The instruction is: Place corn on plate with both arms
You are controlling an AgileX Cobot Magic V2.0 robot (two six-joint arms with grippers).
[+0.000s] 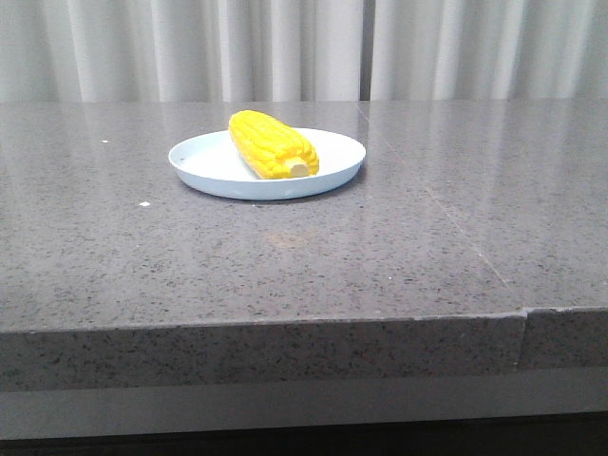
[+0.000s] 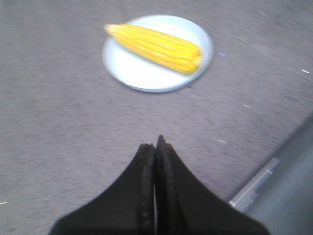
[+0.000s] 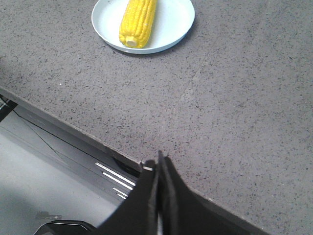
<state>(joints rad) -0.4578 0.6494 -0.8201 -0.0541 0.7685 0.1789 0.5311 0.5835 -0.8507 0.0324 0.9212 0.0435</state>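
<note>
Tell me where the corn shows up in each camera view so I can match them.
Front view: the corn lies on the plate, left of picture centre, pale stub toward the camera.
Left wrist view: upper middle, on the plate, beyond the shut left gripper.
Right wrist view: top edge, left of centre, far from the shut right gripper.
Shared landmark: the plate under it.

A: Location type?
B: Indoor test bench, staged setup: grey speckled stone-look tabletop (image 1: 285, 275) fills the frame; pleated white curtain (image 1: 190, 47) spans the top edge as backdrop.
</note>
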